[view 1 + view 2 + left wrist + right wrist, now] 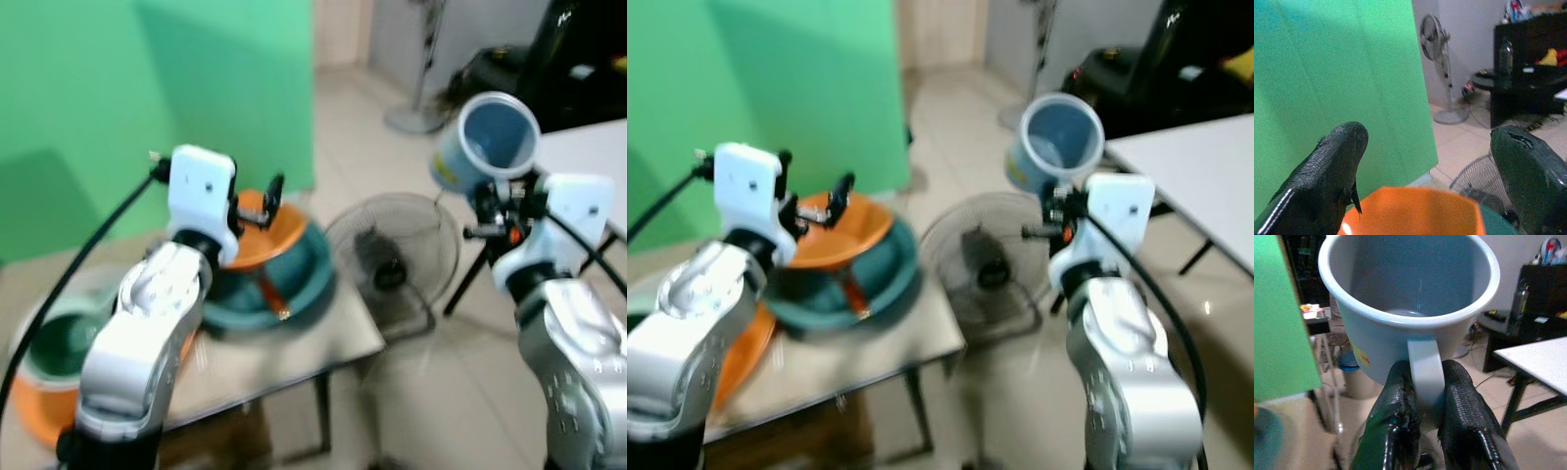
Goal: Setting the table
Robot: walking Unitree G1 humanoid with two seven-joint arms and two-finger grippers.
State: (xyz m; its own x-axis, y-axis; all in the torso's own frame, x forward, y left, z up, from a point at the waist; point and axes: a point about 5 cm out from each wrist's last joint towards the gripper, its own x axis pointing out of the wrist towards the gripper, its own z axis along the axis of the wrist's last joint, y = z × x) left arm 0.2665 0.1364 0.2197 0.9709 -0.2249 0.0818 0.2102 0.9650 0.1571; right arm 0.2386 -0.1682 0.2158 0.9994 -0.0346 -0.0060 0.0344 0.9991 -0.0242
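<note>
- right claw [1422, 431] is pinching the handle of a blue mug [487, 142], fingers clenched on it; mug is sitting in the upper right of the left eye frame, raised in the air, mouth tilted toward the camera, yellow mark on its side
- left claw [1425, 186] is hovering released, fingers spread wide over an orange plate [269, 230], left of centre in the left eye frame; cannot tell whether the fingers are touching it
- orange plate is resting inside a teal bowl [294, 279], which is standing on the counter [304, 348]
- counter is taking up the lower left, beige top, dark leg at its right corner
- a green cup is sitting in a whitish bowl on an orange dish [44, 411] at the far lower left of the counter, partly behind the left arm
- green screen [147, 88] is filling the upper left behind the counter
- round floor fan [392, 250] is standing on the floor just right of the counter, centre frame
- floor [421, 392] is pale tile, shiny
- white table [588, 152] is showing at the right edge, dark legs
- pedestal fan base [416, 117] and black furniture [578, 59] are sitting in the upper right; both eye views are blurring a bit
</note>
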